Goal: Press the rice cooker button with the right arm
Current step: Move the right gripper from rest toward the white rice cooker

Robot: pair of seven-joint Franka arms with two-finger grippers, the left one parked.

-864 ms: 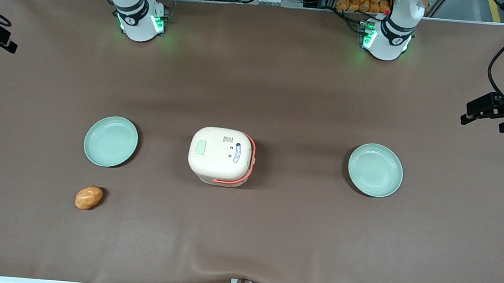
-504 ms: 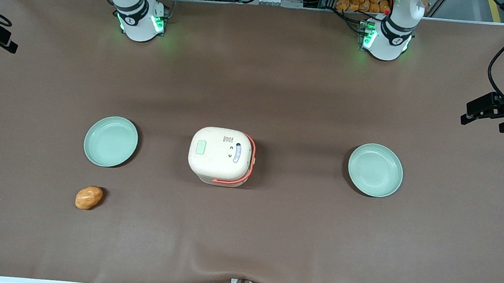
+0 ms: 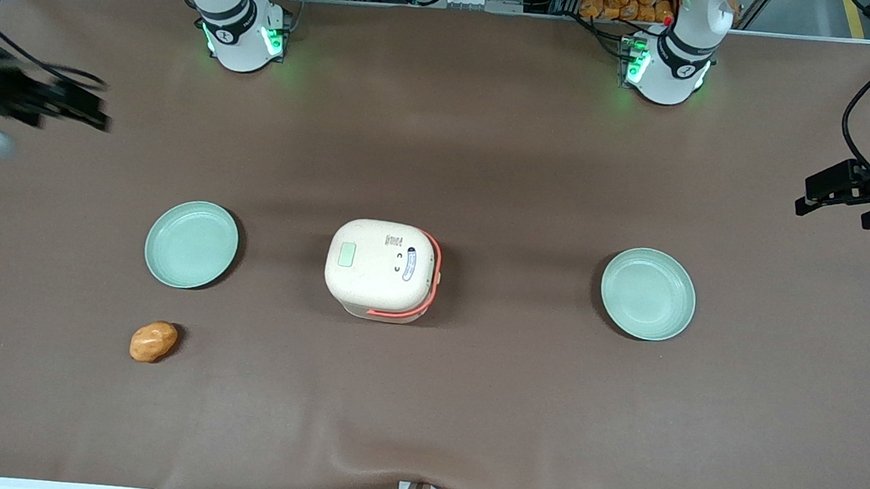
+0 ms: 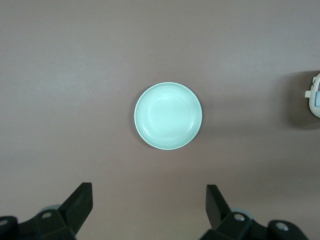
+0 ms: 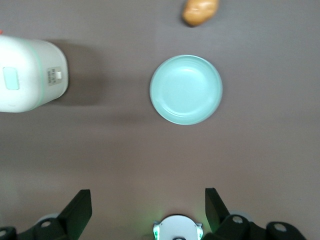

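hand [image 5: 148, 212] spread wide, high above table, away from cooker [image 5: 31, 75].

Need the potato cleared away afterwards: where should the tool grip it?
Probably across its short middle, from straight above: the potato lies flat and oblong, with nothing touching it. The open tool hovers high toward the working arm's end of the table.
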